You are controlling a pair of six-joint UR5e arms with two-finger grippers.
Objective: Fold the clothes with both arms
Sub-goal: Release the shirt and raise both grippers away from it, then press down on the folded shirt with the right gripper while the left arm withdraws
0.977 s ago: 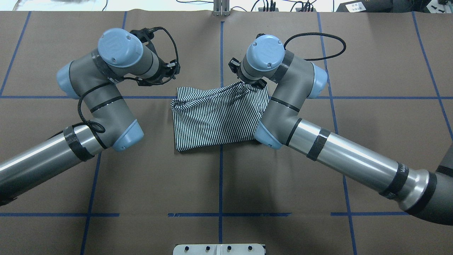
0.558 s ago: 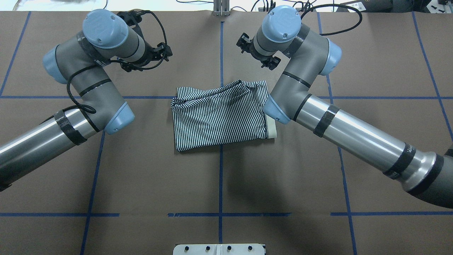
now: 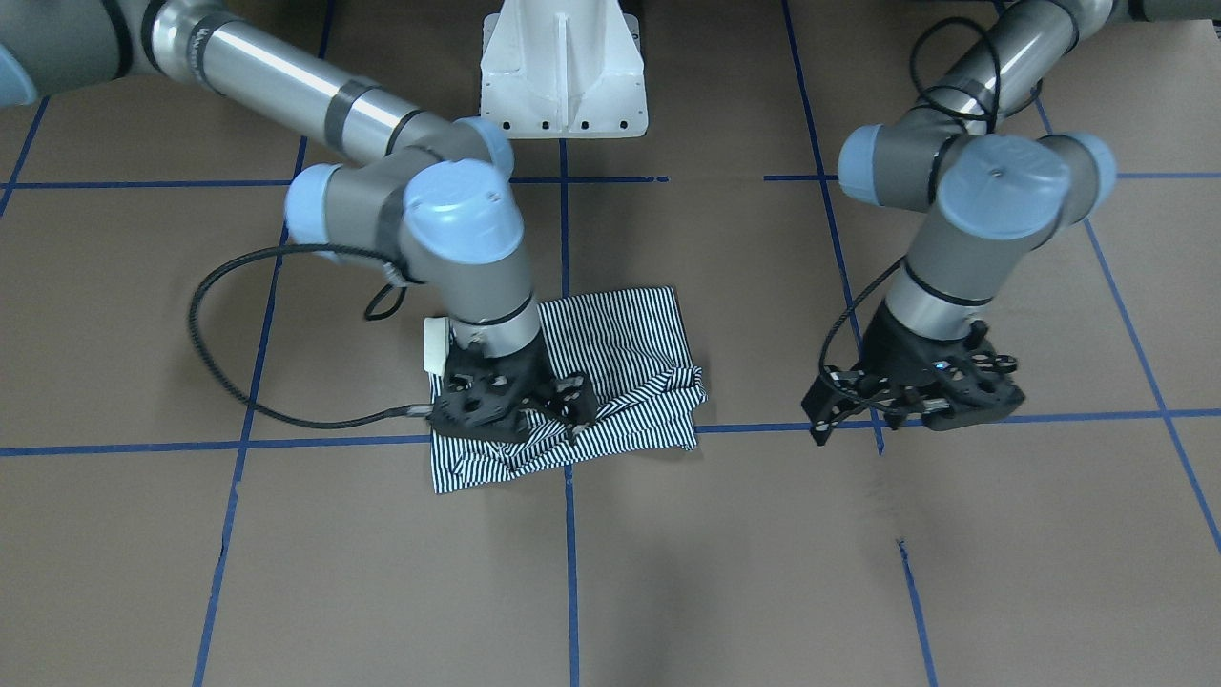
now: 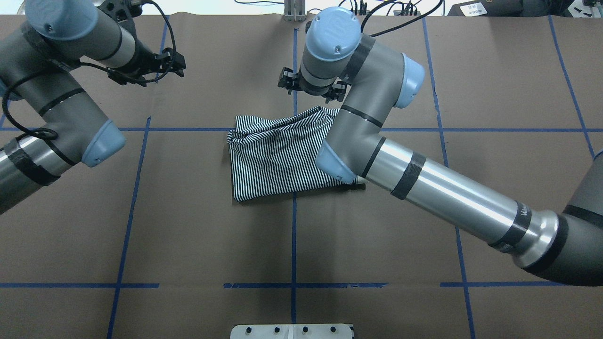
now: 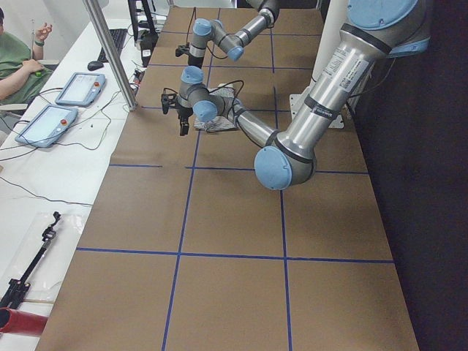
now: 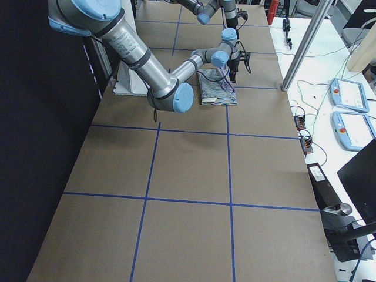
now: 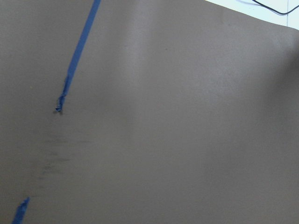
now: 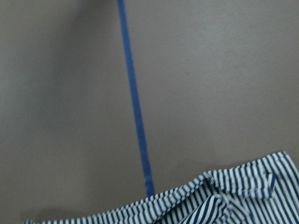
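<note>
**Item: polo shirt** (image 4: 278,157). Soft knit with thin navy-and-white stripes, folded into a rough rectangle. It lies at the centre of the counter (image 4: 188,226), across the middle tape line (image 4: 293,235). In the overhead view the 6 o'clock and 9 o'clock edges are fairly straight. The 12 o'clock edge is rumpled into a raised, creased ridge, with loose folds bunched toward the 10 o'clock corner. A cream-white strip (image 3: 436,348) peeks out at the 3 o'clock edge.

**Item: right claw** (image 3: 573,406). Black, rigid, two-fingered. It hangs over the shirt's 12 o'clock edge. The wrist view shows only the striped hem at its lower border, with bare counter beyond. The fingers are released. The right arm (image 4: 424,188), grey with light-blue caps and a polished silver tube, crosses above the shirt's 3 o'clock side.

**Item: left claw** (image 4: 176,66). Black, fingers spread and grasping nothing. It sits well apart from the shirt, toward 10 o'clock. Its wrist view shows only counter and tape. The left arm (image 4: 61,103) enters from 9 o'clock.

**Item: counter.** Matte brown sheet gridded with blue tape. Bare surface lies around the shirt at 6 and 9 o'clock.

**Item: pedestal base** (image 3: 563,72). White, at 6 o'clock.
</note>
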